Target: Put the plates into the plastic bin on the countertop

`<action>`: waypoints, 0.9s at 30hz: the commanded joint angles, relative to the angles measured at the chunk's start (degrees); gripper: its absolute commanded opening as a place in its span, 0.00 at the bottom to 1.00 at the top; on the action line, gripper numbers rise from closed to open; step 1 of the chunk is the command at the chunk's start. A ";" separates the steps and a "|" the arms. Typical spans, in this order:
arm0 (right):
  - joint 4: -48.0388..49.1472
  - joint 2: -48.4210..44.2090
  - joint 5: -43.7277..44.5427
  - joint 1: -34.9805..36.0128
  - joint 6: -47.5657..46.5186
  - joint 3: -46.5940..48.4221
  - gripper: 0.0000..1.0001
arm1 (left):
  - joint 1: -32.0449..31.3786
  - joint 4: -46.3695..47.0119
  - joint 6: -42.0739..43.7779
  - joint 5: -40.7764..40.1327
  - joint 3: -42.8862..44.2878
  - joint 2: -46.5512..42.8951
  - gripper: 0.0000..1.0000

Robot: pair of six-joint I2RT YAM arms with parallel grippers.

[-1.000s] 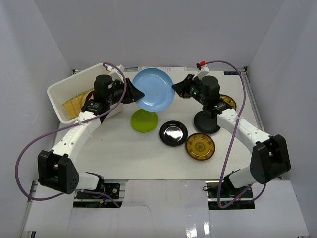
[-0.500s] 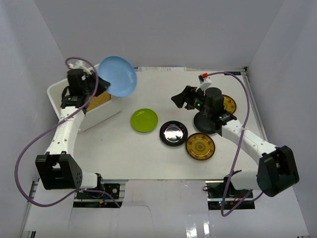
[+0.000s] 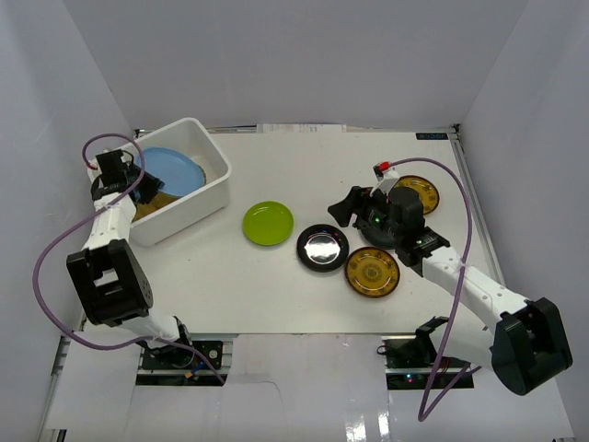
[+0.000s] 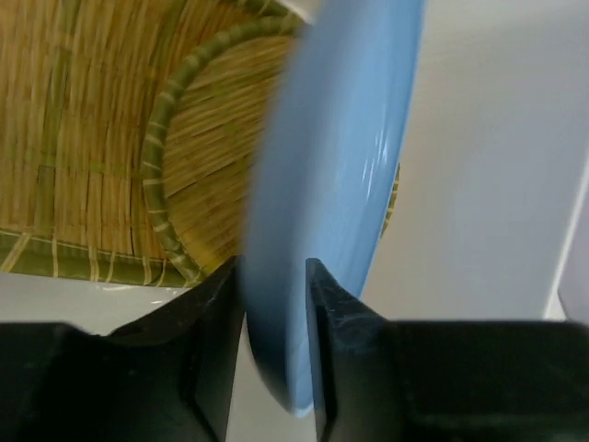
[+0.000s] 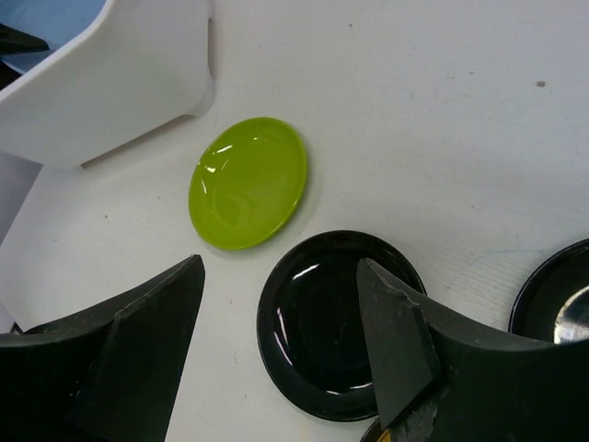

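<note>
The light blue plate (image 3: 171, 169) lies tilted inside the plastic bin (image 3: 213, 180), on top of a woven straw plate (image 4: 110, 147). My left gripper (image 3: 117, 171) is at the bin's left end. Its jaws are open, a little apart around the blue plate's rim (image 4: 322, 184). On the countertop (image 3: 276, 295) are a lime green plate (image 3: 268, 223), a glossy black plate (image 3: 322, 247) and two gold-patterned plates (image 3: 372, 272) (image 3: 419, 191). My right gripper (image 5: 279, 267) hangs open and empty above the black plate (image 5: 322, 322), with the lime plate (image 5: 247, 182) just beyond.
A second black plate (image 5: 561, 295) lies partly under my right arm (image 3: 405, 230). The bin's near corner (image 5: 138, 74) stands left of the lime plate. White walls close the countertop at the back and on both sides.
My left arm swung the blue plate from the table's middle to the bin and lowered it inside, and its jaws have loosened. My right gripper let go of the plate, opened and drew back over the black plate.
</note>
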 commanded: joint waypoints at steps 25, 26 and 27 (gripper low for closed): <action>-7.08 -9.09 15.08 0.17 -1.83 -7.14 0.69 | -2.77 3.62 1.91 -5.95 -2.57 -18.11 0.98; -7.69 -9.27 15.26 0.16 -1.74 -7.14 0.68 | -2.77 3.53 1.91 -6.03 -3.01 -18.46 0.98; -8.05 -9.70 15.35 0.16 -1.57 -7.14 0.68 | -2.77 3.18 1.65 -5.95 -3.28 -18.55 0.98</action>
